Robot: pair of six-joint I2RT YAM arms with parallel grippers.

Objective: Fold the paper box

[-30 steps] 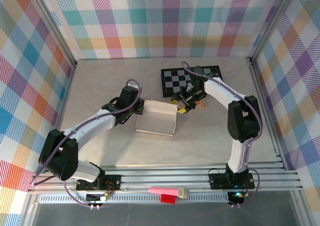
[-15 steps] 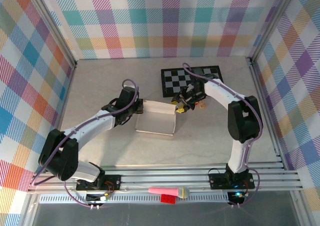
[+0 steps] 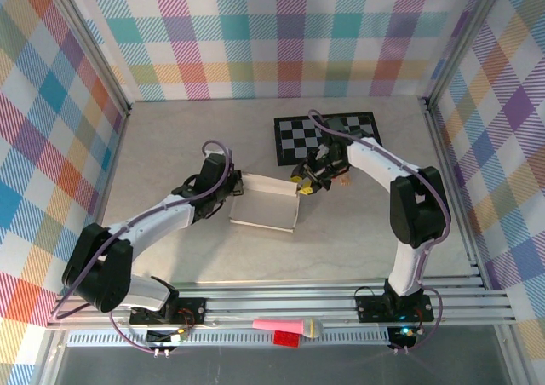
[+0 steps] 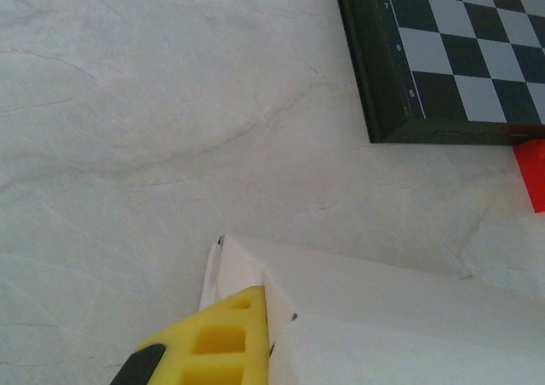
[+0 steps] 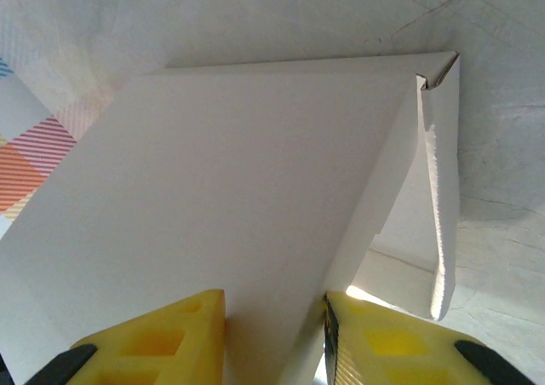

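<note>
The paper box (image 3: 266, 204) was seen near the desk's middle, just short of the checkerboard mat (image 3: 294, 136) toward the far edge. Its right wall was between the still closing fingers of the right hand (image 5: 272, 304). The left hand (image 3: 233, 186) was shut at the box's left corner. Only one finger (image 4: 223, 338) was shown, the other cut off, so a grip could not be judged.

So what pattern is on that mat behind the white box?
Black-and-white checks with a dark border on the mat, clearest in the left wrist view.
</note>
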